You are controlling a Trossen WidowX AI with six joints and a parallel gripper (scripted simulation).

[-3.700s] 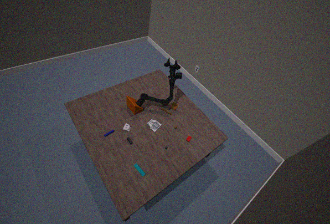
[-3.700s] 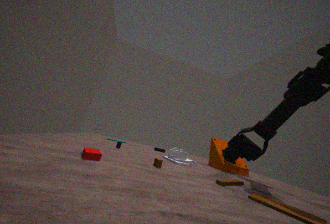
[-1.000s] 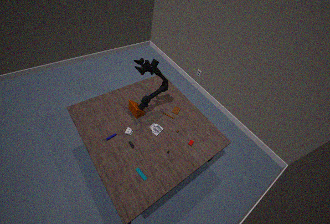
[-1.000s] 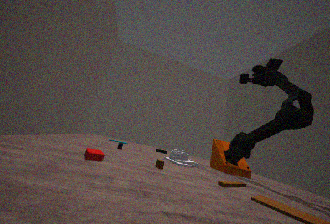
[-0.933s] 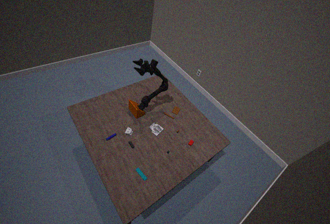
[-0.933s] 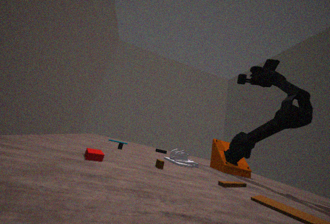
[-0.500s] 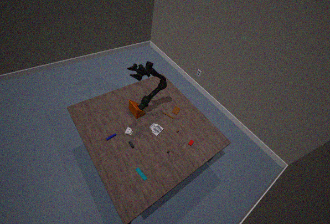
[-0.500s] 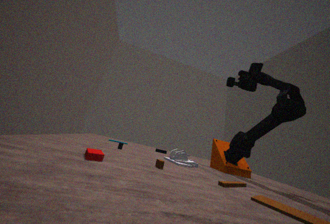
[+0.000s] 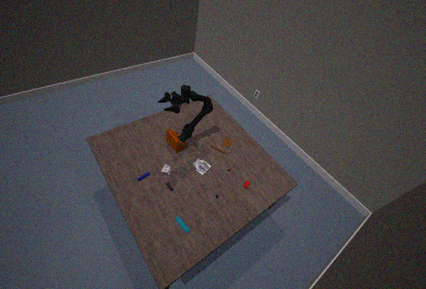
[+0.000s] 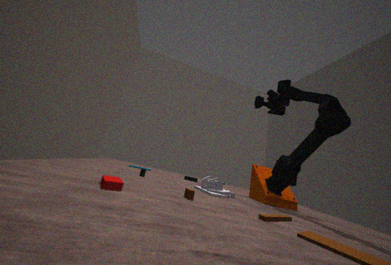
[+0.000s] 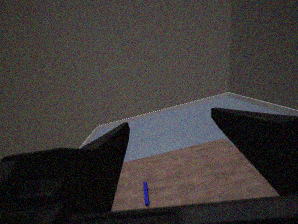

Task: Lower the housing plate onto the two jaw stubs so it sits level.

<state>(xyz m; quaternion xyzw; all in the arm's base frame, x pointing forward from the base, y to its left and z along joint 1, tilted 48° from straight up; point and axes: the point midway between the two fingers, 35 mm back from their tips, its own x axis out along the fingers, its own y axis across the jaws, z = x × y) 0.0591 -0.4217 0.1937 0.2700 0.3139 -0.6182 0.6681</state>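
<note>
A white base with raised curved jaw parts (image 9: 202, 166) (image 10: 213, 186) lies on the wooden table (image 9: 143, 212) (image 10: 131, 233). A smaller white plate with dark marks, seemingly the housing plate (image 9: 166, 169), lies apart from it, on its left in the top view. In the exterior view I cannot make this plate out separately. The pins and stubs are too small to tell. My gripper (image 9: 162, 105) (image 10: 264, 107) (image 11: 168, 119) is open and empty, high above the table and well away from both white parts. Neither white part shows in the wrist view.
An orange wedge (image 9: 175, 141) (image 10: 257, 185) stands at the arm's base. Also on the table are a blue rod (image 9: 144, 177) (image 11: 146, 193), a dark bar (image 9: 169, 186), a teal bar (image 9: 182, 224), a red block (image 9: 246, 184) (image 10: 111, 183), an orange square (image 9: 227, 142) and an orange strip (image 9: 218, 149).
</note>
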